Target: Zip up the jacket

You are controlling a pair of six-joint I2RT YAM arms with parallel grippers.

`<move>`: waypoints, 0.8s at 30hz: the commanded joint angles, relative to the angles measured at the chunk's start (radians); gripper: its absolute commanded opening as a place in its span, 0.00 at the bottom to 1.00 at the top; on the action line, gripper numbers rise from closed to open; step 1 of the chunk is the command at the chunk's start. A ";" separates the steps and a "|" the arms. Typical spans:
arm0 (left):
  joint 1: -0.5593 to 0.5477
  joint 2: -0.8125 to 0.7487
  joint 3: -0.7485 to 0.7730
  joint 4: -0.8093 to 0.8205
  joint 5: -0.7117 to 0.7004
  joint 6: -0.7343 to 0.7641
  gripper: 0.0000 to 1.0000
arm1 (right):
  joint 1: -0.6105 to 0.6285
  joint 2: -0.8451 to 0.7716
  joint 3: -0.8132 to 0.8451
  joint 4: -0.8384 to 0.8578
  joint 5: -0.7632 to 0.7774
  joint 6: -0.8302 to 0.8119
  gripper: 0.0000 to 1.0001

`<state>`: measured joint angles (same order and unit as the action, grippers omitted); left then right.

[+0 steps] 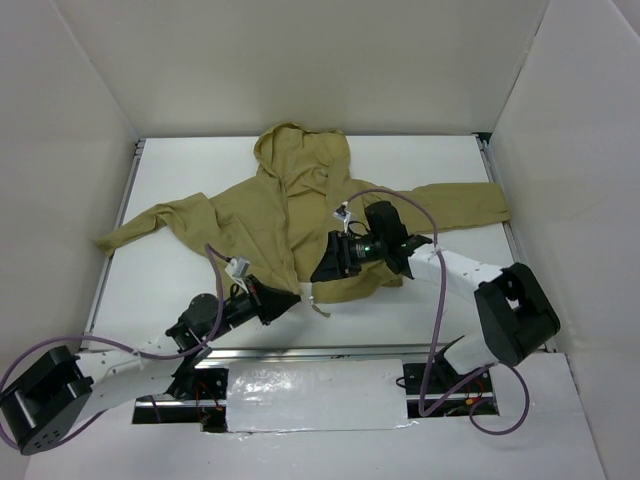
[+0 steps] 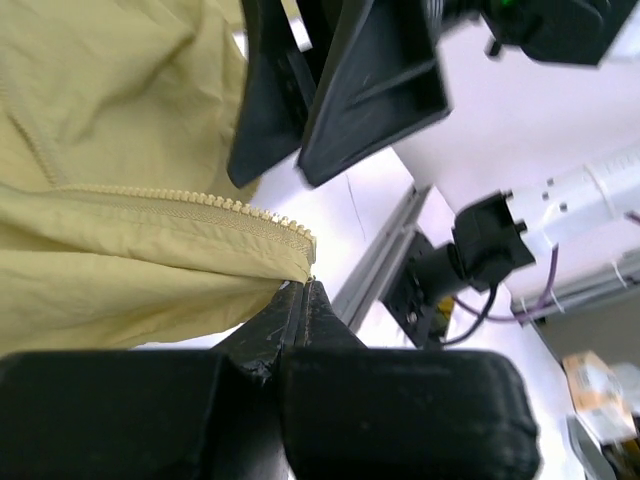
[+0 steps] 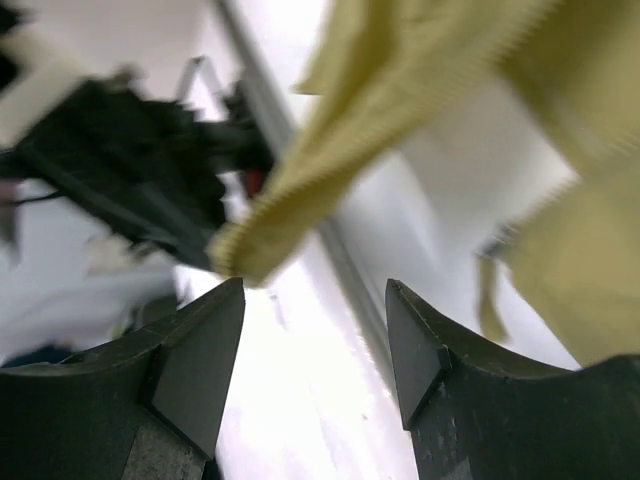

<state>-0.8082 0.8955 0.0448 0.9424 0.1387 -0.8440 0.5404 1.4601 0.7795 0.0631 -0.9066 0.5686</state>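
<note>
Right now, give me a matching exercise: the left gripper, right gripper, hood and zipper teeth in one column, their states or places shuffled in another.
1 left gripper
2 right gripper
3 hood
4 zipper teeth

A jaws apart, holding nothing
B at the top of the overhead view
C shut on the jacket at its bottom corner
D one open row, unmeshed

Pairs: 1-C, 2-A, 3-B, 4-D

Jacket [image 2: 120, 130]: wrinkled khaki cloth, 9 to 12 o'clock. Zipper [image 2: 200, 205]: teeth run toward centre and end at the hem corner. Left gripper [image 2: 300, 300]: black, 6 o'clock, fingertips pressed together on that corner. Right gripper [image 2: 272, 172]: black, 12 o'clock, above the cloth. Rail [image 2: 385, 255]: grey metal, just right of centre.
</note>
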 commanded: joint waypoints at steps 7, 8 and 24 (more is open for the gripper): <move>0.001 -0.271 0.111 -0.638 -0.324 -0.110 0.00 | 0.167 -0.047 0.159 -0.491 0.739 -0.157 0.64; 0.003 -0.288 0.128 -0.706 -0.341 -0.130 0.00 | 0.218 -0.032 0.176 -0.517 0.782 -0.165 0.64; 0.017 -0.544 0.437 -1.493 -0.550 -0.181 0.00 | 0.388 0.269 0.374 -0.618 1.046 -0.346 0.62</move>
<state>-0.7956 0.3710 0.4603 -0.4656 -0.3851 -1.0489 0.9119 1.7248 1.0946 -0.5320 0.0856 0.2722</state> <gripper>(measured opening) 0.038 0.626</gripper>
